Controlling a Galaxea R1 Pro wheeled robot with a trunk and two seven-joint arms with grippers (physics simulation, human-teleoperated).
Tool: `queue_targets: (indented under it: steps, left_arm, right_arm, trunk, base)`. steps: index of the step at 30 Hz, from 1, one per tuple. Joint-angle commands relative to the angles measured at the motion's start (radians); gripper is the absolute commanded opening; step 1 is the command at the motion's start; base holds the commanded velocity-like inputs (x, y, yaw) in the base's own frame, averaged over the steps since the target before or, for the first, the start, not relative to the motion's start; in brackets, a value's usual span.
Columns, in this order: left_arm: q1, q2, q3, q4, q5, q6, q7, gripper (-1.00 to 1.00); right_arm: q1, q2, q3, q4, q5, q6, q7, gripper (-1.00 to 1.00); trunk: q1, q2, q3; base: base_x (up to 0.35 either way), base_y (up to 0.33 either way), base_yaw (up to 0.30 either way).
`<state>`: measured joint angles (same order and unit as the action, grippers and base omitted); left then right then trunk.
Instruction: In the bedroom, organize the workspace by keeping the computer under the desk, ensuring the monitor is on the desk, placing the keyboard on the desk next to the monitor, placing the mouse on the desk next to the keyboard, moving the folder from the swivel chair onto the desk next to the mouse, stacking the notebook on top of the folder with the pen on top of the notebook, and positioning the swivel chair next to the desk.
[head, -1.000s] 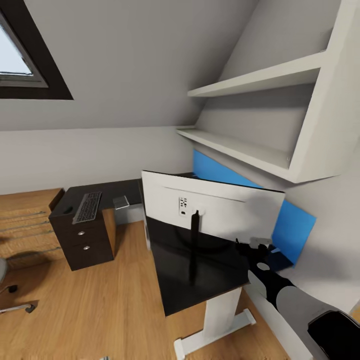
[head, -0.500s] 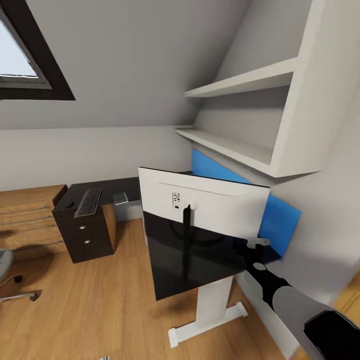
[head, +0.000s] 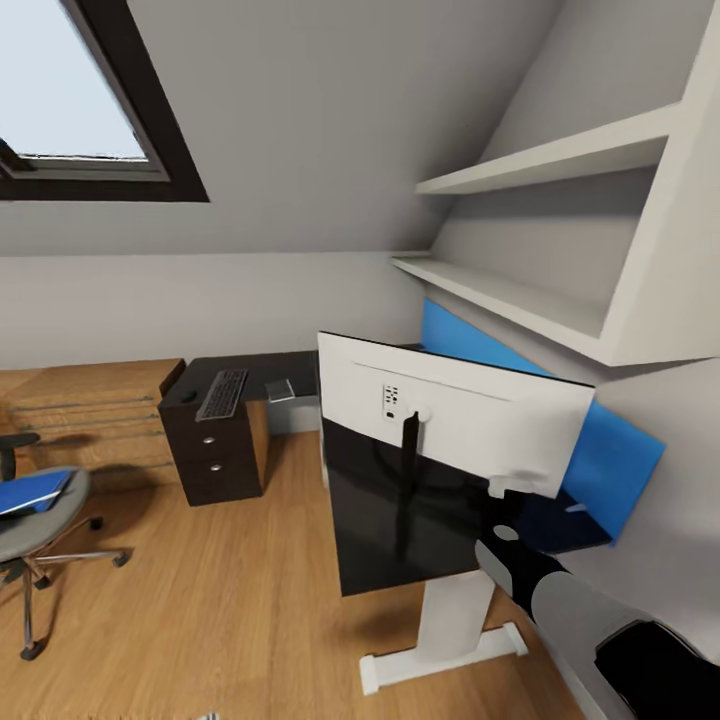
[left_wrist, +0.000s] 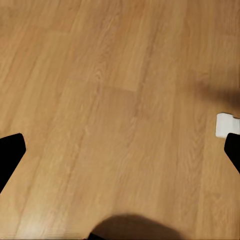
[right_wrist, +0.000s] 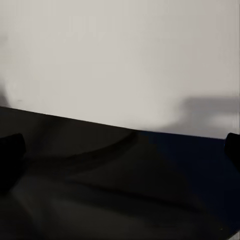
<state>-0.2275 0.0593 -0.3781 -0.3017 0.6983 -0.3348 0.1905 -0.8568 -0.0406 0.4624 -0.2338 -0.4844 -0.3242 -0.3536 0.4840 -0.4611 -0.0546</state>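
Black glossy desk (head: 400, 540) top on a white pedestal stands ahead of you, with the monitor (head: 450, 415) upright on it, its white back facing you. Your right gripper (head: 520, 487) sits at the desk's right edge, just beside the monitor's lower right corner; from the right wrist view its fingertips (right_wrist: 11, 146) show far apart at either side, spread wide and clasping nothing, with the monitor's white back and the dark desk surface between them. Your left gripper (left_wrist: 120, 150) points at bare wood floor (left_wrist: 110, 100), fingers equally wide apart and empty, a small white piece (left_wrist: 226, 125) near one fingertip.

Second item: the keyboard (head: 223, 394) lies on a separate dark drawer unit (head: 215, 450) against the far wall, near its left edge, with a small dark object, too small to identify, beside it. The swivel chair (head: 40, 520) stands well apart from the desk at the left, carrying the blue folder (head: 30, 492) on its seat. Blue panel (head: 600, 450) leans behind the desk under white shelves (head: 520, 290).
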Motion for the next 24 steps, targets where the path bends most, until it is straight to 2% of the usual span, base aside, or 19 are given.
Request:
queue_targets:
  steps: [1, 8, 24]
  left_arm:
    - [-0.001, 0.001, -0.008, 0.000, 0.004, -0.003, 0.007, 1.00]
    - [-0.001, 0.001, -0.008, 0.000, 0.004, -0.001, 0.009, 1.00]
    - [-0.001, 0.001, -0.010, 0.000, 0.004, -0.001, 0.009, 1.00]
  right_arm:
    - [-0.001, -0.001, 0.009, -0.001, -0.008, -0.003, -0.004, 1.00]
    - [-0.001, -0.001, 0.009, -0.001, -0.008, -0.003, -0.004, 1.00]
    - [-0.001, -0.001, 0.009, -0.001, -0.008, -0.003, -0.004, 1.00]
  trunk:
    - [0.001, -0.002, -0.002]
    - [0.001, -0.002, -0.002]
    - [0.001, -0.002, -0.002]
  base:
    - [0.000, 0.000, 0.281]
    - [0.000, -0.135, 0.281]
    - [0.000, -0.321, 0.281]
